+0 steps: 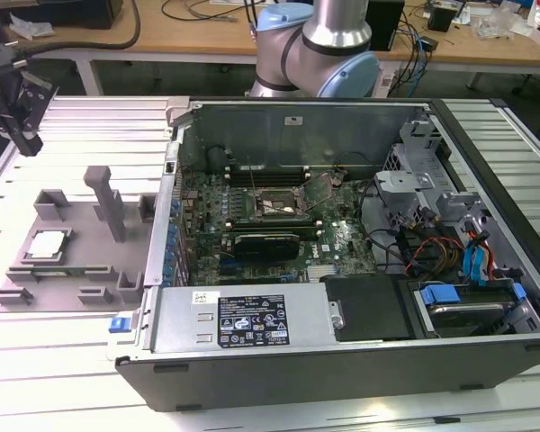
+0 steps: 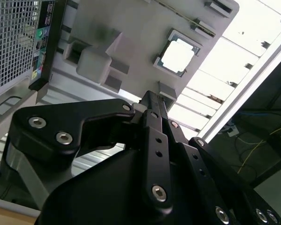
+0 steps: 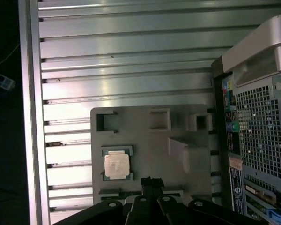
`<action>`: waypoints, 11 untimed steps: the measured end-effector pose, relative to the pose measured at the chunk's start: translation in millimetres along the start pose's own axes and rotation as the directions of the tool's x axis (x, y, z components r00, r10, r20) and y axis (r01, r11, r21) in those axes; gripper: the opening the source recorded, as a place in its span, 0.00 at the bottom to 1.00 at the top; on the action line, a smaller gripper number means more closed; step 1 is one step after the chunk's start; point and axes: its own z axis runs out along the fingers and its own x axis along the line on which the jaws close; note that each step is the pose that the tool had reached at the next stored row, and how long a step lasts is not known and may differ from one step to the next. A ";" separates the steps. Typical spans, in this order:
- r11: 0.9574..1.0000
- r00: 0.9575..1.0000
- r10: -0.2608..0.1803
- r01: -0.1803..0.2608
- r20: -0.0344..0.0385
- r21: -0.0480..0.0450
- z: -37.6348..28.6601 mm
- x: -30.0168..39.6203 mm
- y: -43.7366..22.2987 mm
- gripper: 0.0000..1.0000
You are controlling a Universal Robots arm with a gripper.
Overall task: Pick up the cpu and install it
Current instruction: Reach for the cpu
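The cpu (image 1: 49, 245) is a small silvery square chip lying flat in a recess of a grey holder plate (image 1: 90, 236), at the exterior view's left. It also shows in both wrist views, as the cpu (image 2: 178, 55) and the cpu (image 3: 116, 165). My black gripper (image 1: 25, 139) hangs above the table's far left corner, behind the holder and well apart from the chip. In both wrist views its fingers (image 3: 152, 182) sit pressed together with nothing between them. The open computer case (image 1: 342, 360) holds the green motherboard with its socket (image 1: 283, 202).
The grey holder (image 3: 187, 117) carries upright posts (image 1: 108, 200) and several empty recesses. The case's perforated rear wall (image 3: 260, 136) stands right beside the holder. The ribbed metal table (image 1: 63, 378) spreads around both. Cables and drive bays (image 1: 459, 261) fill the case's right side.
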 end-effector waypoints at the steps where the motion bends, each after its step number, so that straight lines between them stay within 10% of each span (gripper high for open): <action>1: 1.000 1.000 0.000 0.000 0.000 0.000 1.8 2.5 -0.1 0.11; 11: 1.000 1.000 0.000 0.000 0.000 0.000 18.3 7.5 -1.1 0.11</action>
